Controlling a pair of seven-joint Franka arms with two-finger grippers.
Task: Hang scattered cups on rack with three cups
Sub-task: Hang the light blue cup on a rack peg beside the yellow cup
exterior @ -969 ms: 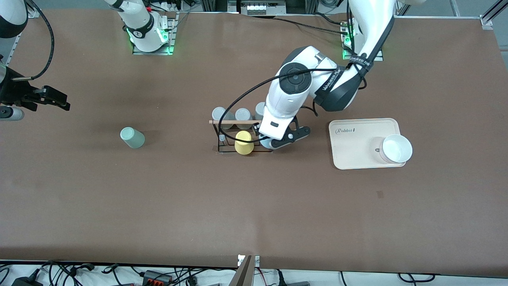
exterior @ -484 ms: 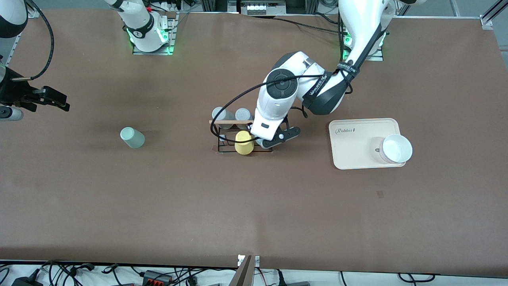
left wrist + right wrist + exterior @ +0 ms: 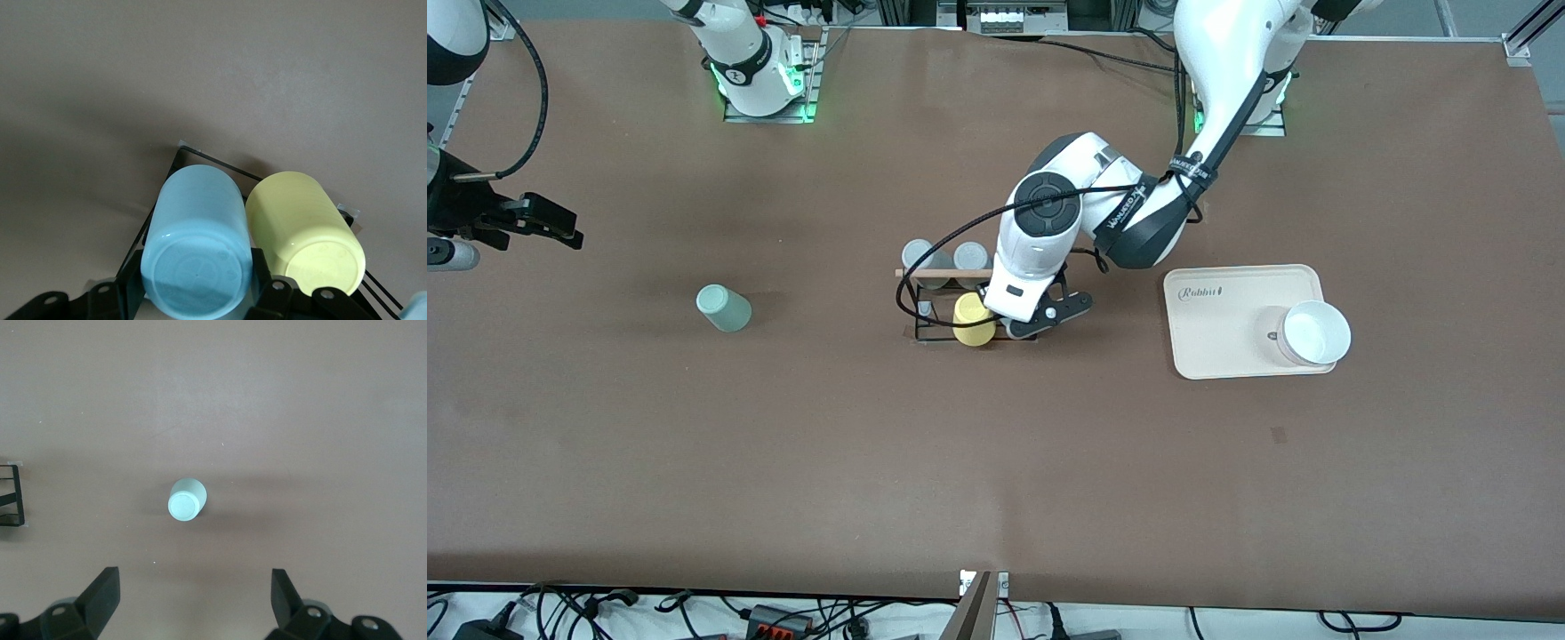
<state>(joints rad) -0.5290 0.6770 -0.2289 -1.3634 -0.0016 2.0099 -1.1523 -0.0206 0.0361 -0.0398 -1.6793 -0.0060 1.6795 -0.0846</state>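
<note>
Since a second before, my left pincer (image 3: 1024,318) had slid toward the right arm's end, settling over the rack (image 3: 925,331) close against the yellow tumbler (image 3: 971,320). It was clamped tight on the light blue cup (image 3: 197,247), a smooth matte taper above the thin black wire frame. The mint green cup (image 3: 723,308) lay at nine o'clock from the rack, well apart. My right pincer (image 3: 193,600) waited over it, spread wide and empty.

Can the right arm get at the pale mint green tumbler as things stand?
Probably yes. The pale mint green tumbler stands alone on bare brown table, and the right gripper hangs open over it with nothing between.
</note>
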